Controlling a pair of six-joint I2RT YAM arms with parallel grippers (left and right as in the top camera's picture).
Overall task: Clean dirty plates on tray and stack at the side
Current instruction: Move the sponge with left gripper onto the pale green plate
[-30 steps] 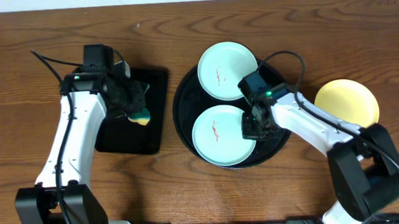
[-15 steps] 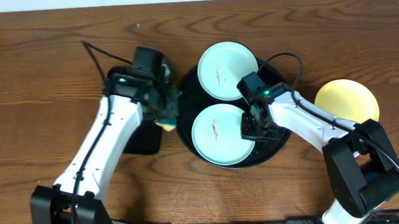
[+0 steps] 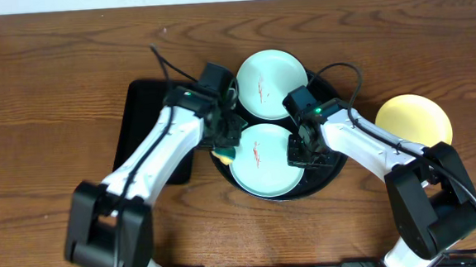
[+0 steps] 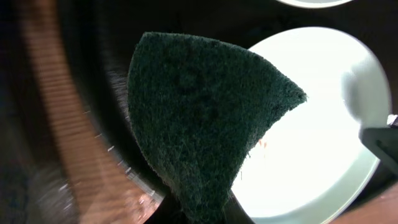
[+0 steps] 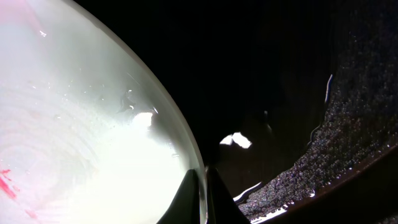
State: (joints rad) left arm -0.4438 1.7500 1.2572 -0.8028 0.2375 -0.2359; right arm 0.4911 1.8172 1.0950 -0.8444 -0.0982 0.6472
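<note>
Two pale mint plates lie in the round black tray (image 3: 336,167): the far plate (image 3: 270,83) and the near plate (image 3: 260,163), each with a red smear at centre. A yellow plate (image 3: 414,123) lies on the table to the right. My left gripper (image 3: 224,141) is shut on a sponge (image 3: 221,155) at the near plate's left rim. In the left wrist view the sponge's dark green face (image 4: 199,118) hangs over the tray and the near plate (image 4: 323,124). My right gripper (image 3: 299,152) is shut on the near plate's right rim, and the right wrist view shows its fingers (image 5: 186,196) pinching that plate (image 5: 74,137).
A rectangular black tray (image 3: 143,131) lies on the wooden table left of the round tray. The round tray's raised rim (image 5: 348,162) curves close behind my right gripper. A black cable (image 3: 346,69) loops over the tray's far right side.
My left arm has swung right with the sponge, from over the rectangular tray to the near plate's left rim. My right arm has kept its grip and place.
</note>
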